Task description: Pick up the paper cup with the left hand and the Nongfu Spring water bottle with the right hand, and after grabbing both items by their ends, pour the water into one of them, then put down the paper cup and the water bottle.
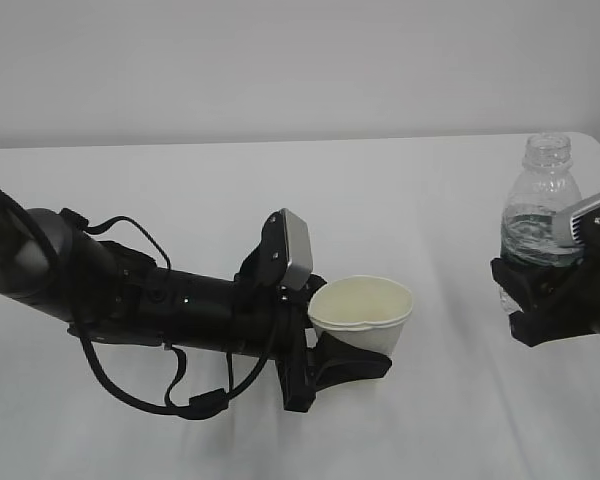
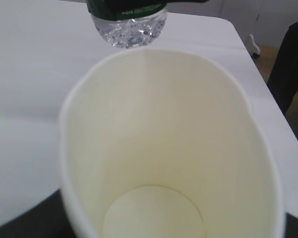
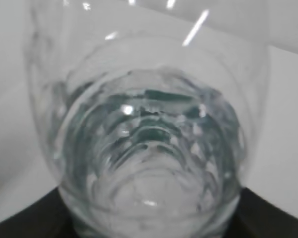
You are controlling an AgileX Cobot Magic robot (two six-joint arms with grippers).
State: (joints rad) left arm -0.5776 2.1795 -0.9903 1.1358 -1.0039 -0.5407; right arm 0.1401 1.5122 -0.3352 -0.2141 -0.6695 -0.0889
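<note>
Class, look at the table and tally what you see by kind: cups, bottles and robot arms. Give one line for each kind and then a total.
Cups: 1, the paper cup
Bottles: 1, the water bottle
Robot arms: 2, the left arm and the right arm
Total: 4

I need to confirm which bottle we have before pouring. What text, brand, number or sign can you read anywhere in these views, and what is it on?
Nothing legible in any view.
Clear ribbed plastic water bottle: its dark green label band shows a line of tiny white print in the left wrist view, too small and blurred to read.
White tapered paper cup: plain, no print.
</note>
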